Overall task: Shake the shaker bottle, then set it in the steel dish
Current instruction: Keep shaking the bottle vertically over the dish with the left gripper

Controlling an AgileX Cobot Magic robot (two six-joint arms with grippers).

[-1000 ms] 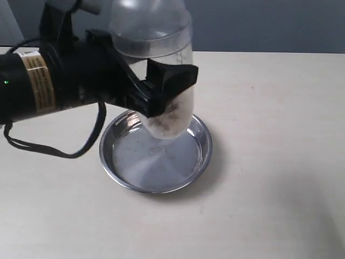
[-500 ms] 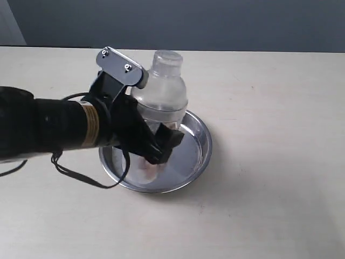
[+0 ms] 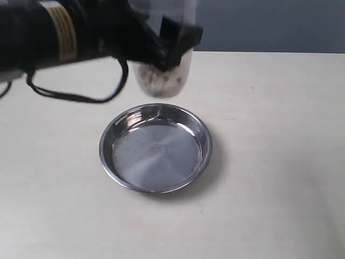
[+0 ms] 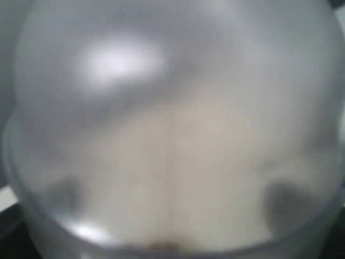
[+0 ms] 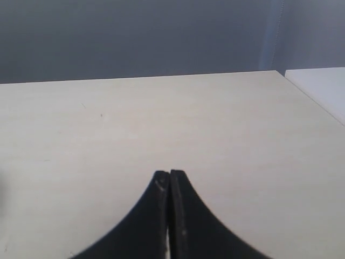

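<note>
In the exterior view my left gripper [image 3: 170, 46] is shut on the shaker bottle [image 3: 161, 75], held high in the air behind the steel dish [image 3: 156, 148]. Only the bottle's frosted lower part shows, with brownish bits at its bottom; its top is cut off by the frame's edge. The dish lies on the table with nothing in it, its stamped mark at the centre. The left wrist view is filled by the blurred frosted shaker bottle [image 4: 172, 135]. My right gripper [image 5: 170, 174] is shut on nothing, over bare table, and is out of the exterior view.
The pale table [image 3: 269, 135] stretches to the right of the dish, with a blue-grey wall [image 3: 269, 24] behind it. A black cable [image 3: 75, 96] hangs from my left arm above the table. A white surface [image 5: 323, 89] borders the table in the right wrist view.
The left gripper has lifted the shaker bottle up out of the dish and back; half a second ago it stood low in the dish, and a second ago it was raised.
</note>
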